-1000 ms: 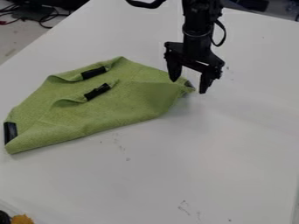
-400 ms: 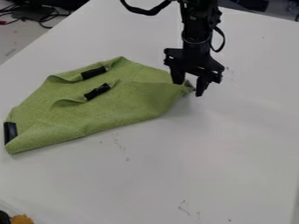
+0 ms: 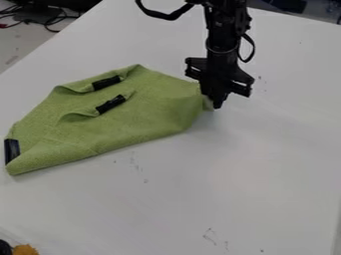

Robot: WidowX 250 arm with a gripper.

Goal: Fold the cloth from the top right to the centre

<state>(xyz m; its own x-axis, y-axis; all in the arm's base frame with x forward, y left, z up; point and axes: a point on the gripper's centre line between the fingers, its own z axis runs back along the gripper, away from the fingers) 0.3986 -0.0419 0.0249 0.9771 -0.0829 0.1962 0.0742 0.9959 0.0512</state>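
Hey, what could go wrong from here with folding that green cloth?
The gripper pinches just the cloth's right corner, so that corner might slip out during a lift. Nothing is seen holding the rest down, so the whole cloth could drag along the table. Pulling might also disturb the turned-in flaps with dark patches near the middle.

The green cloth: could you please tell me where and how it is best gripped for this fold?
Probably by its right corner, with the claw coming down from above to pinch the fabric. The green cloth narrows there, which suits a pinch, and it lies low on the table, so overhead seems best. The claw is closed on that corner.
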